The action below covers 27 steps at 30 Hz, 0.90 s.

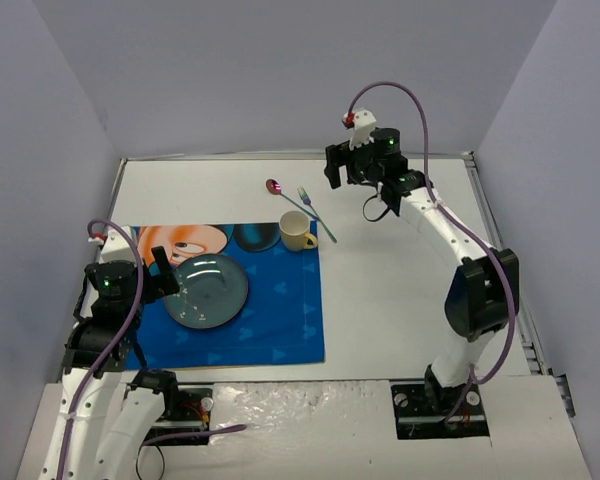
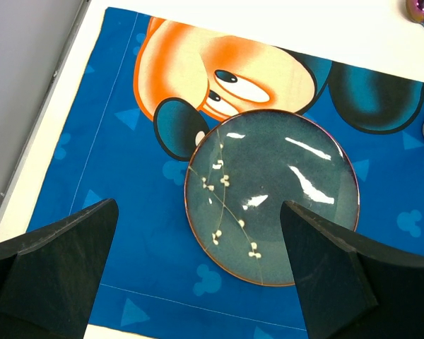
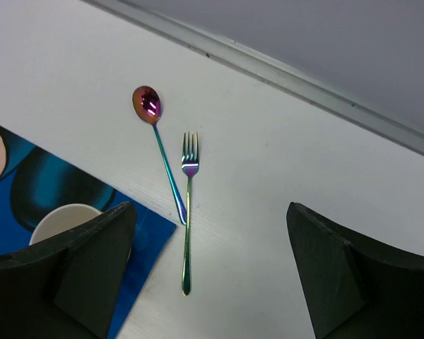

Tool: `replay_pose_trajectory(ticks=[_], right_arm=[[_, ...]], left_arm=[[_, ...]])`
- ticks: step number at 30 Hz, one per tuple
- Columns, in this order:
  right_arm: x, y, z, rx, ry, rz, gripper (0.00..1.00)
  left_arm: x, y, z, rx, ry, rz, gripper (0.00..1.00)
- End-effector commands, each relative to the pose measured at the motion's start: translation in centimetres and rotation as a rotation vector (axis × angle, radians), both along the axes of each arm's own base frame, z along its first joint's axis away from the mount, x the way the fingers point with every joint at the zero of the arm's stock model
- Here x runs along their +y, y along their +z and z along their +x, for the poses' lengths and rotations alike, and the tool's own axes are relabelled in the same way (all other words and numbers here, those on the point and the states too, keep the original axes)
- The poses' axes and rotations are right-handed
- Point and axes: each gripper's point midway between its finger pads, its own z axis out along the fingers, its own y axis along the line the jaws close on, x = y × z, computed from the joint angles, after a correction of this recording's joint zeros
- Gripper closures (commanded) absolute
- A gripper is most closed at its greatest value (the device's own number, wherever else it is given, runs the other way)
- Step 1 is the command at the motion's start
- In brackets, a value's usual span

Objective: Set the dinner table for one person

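Hovering wide open and empty, my left claw (image 2: 198,261) and right claw (image 3: 208,240) overlook the white rectangular dinner table (image 1: 400,270) beneath. The round teal ceramic plate (image 2: 272,198) and cream mug (image 1: 297,231) sit on the blue cartoon cloth placemat (image 1: 290,320). The iridescent metal spoon (image 3: 159,148) and fork (image 3: 188,212), at the mug's twelve o'clock, are not yet placed.

The dinner table (image 1: 400,270) is a large, flat white rectangle with a thin metal rim, seemingly unmarked. It lies level beneath the left gripper (image 1: 167,272) and the right gripper (image 3: 210,208).

A robot lab cell, not a home: plain grey panels (image 1: 280,70) box in a white, metal-rimmed tabletop (image 1: 400,290), with a cabled left arm (image 1: 100,340) and right arm (image 1: 435,225) bolted at its near edge.
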Motion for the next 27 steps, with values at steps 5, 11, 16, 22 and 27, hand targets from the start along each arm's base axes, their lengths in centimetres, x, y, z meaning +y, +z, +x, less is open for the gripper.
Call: replay_pose_trajectory(ticks=[5,11,16,22,27], right_arm=[[2.3,-6.2,4.4,0.032,0.032,-0.099,0.27],[3.6,-10.3,5.8,0.044,0.077,-0.153,0.40],[4.8,-14.0,6.4,0.072,0.100,-0.184,0.51],[6.3,-16.4,7.0,0.083,0.114,-0.189,0.58],[6.7,-17.5,7.2,0.090,0.111,-0.190,0.60]], left_arm=[[0.2,1.1,1.3,-0.039,0.001,0.011,0.03],[0.3,0.8,1.4,-0.024,0.006,0.015,0.03],[0.3,0.6,1.5,-0.014,0.009,0.015,0.03],[0.4,0.4,1.6,-0.005,0.011,0.016,0.03],[0.3,0.4,1.6,-0.007,0.007,0.014,0.03]])
